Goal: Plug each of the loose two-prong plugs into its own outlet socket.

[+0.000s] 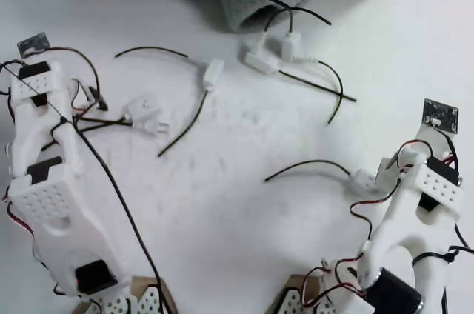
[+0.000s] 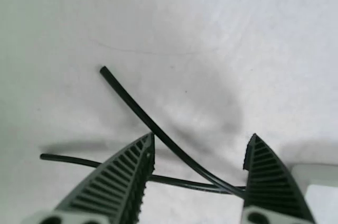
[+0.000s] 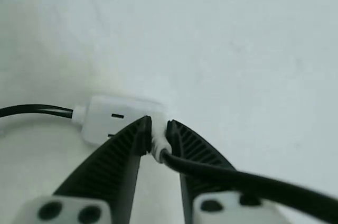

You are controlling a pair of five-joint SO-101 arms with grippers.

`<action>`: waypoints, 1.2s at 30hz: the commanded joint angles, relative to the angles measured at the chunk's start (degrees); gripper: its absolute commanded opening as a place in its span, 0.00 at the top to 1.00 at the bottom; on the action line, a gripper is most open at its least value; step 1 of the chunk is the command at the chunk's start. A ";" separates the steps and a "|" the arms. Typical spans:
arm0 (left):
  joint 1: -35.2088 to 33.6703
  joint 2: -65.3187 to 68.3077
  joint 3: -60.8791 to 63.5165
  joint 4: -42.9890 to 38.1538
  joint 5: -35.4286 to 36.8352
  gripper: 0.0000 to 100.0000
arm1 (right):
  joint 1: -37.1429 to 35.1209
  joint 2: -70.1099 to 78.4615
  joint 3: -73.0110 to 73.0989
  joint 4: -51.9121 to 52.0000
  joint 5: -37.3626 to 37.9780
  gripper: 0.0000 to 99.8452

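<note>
White plug (image 3: 158,146): clamped at the neck between right gripper (image 3: 158,124) fingers, black cord trailing back.
Outlet socket (image 3: 113,117): flat on table (image 1: 237,210), just ahead of those fingertips, two slots showing; prongs hidden, entry impossible to confirm.
Step in hand: probably seating the prongs. Square up to the slots, push straight and slowly, guard against sliding.
Left gripper (image 2: 202,139): fingers apart over black cords (image 2: 153,126), holding nothing.
Loose plug (image 1: 148,114): unplugged beside left arm, free socket (image 1: 213,73) near.
Writing: none legible.
</note>
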 commanded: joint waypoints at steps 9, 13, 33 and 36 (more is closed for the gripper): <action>0.40 -0.40 -0.62 -0.70 -0.35 0.73 | -4.18 1.01 -9.93 15.96 2.90 0.63; 0.22 -0.40 -0.53 -0.70 -0.35 0.73 | -9.63 1.10 -18.46 23.25 11.43 0.62; 0.04 -0.40 -0.44 -0.70 -0.44 0.73 | -8.40 -2.95 -30.51 31.08 30.77 0.62; 0.04 -0.40 -0.44 -0.70 -0.44 0.73 | -3.30 -5.58 -34.55 29.76 46.77 0.62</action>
